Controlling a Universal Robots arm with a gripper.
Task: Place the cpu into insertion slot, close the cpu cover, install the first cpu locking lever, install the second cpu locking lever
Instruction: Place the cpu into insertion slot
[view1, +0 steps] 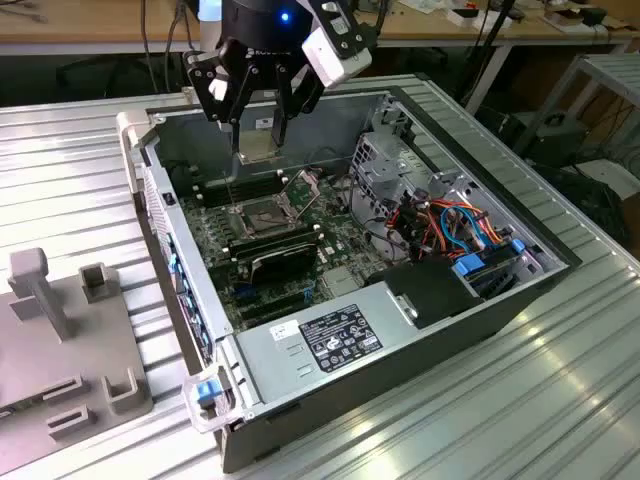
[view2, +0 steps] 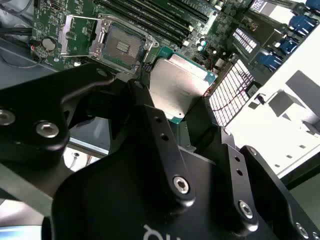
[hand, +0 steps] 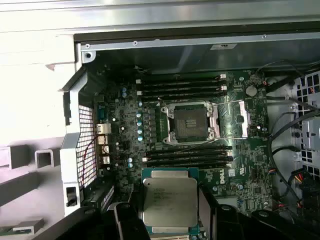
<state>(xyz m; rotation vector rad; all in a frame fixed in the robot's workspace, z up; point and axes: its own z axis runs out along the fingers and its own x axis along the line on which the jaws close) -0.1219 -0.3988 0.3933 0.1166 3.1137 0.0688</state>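
The cpu (hand: 169, 201) is being held tight by the gripper (view1: 256, 140) near the empty insertion slot (hand: 190, 120); the cpu cover (hand: 234, 119) is being left open.

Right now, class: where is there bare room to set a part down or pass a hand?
Bare: the ribbed table on the exterior view's right of the case, and the open insertion slot between the memory sticks. Crowded: the cables, and the gripper holding the cpu over the case.
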